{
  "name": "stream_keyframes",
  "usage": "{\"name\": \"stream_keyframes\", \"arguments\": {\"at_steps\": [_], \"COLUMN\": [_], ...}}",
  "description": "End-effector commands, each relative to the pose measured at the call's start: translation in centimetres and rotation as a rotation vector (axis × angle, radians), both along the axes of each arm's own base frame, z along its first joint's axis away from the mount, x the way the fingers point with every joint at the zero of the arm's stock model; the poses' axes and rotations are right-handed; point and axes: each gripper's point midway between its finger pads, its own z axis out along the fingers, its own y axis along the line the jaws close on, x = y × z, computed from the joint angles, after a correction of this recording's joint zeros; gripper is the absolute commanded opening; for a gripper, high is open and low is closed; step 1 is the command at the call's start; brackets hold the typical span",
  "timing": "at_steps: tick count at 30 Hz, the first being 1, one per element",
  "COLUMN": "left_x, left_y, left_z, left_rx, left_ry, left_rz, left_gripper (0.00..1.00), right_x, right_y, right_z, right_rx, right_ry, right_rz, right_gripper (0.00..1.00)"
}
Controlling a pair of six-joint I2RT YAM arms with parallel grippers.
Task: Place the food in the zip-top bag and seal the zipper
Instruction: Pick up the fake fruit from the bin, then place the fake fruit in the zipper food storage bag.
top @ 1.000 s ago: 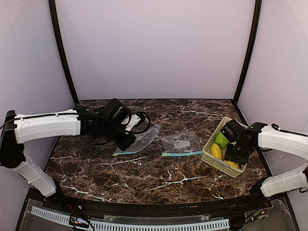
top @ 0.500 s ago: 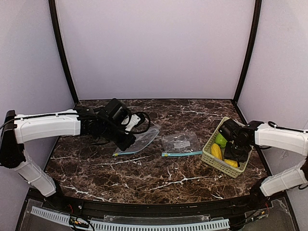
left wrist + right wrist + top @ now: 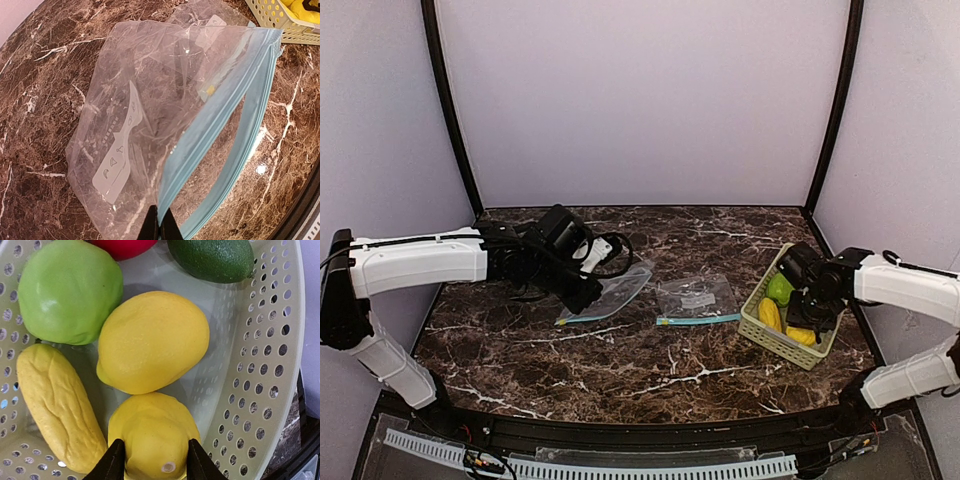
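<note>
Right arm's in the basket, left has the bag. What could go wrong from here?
1. The right gripper has its jaws either side of the rounded lemon in the basket; it could squirt out as they close.
2. The left gripper pinches the bag at one point on its zipper edge; the limp mouth may sag narrower before the drop.

From high behind we overlook the whole table (image 3: pixel 620 370), sharing the zip-top bag (image 3: pixel 150 90) and basket (image 3: pixel 285 340) with our close, downward-looking wrist views.
</note>
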Motion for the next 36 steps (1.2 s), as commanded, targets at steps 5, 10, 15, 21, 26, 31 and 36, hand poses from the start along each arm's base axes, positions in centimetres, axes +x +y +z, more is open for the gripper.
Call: {"name": "stream_keyframes", "arguments": {"at_steps": [5,10,15,21,26,31,36], "left_x": [-0.6,-1.9,-3.2,-4.3,-5.1,-5.2,-5.2], "left_y": [-0.7,-1.9,-2.7,-4.1,-6.1,-6.8,-7.1], "left_z": [3.4,5.3,4.3,2.3,2.1,2.3,2.5], "left_rx": [-0.132,-0.262,-0.318,-0.314,-0.328,-0.357,-0.379], "left_ry": [0.004,0.080,0.200,0.239,0.239,0.244,0.247], "left_rz": [0.021,0.030,0.066,0.076,0.058,0.065,0.068], "left_gripper": [0.01,0.01,0.01,0.01,0.01,0.01,0.01], "right_x": [1.1,1.0,0.5,-1.4,-2.6,-3.9,-5.8], "right_y": [1.8,3.2,6.5,11.6,15.6,20.7,26.0], "right_z": [5.9,9.9,14.6,20.0,23.2,24.5,25.6], "right_rx": [0.110,0.216,0.405,0.675,0.837,0.936,1.003], "right_ry": [-0.150,-0.265,-0.409,-0.568,-0.657,-0.679,-0.718], "right_rz": [0.134,0.225,0.398,0.642,0.796,0.922,1.035], "right_gripper": [0.37,0.35,0.34,0.33,0.32,0.32,0.30]}}
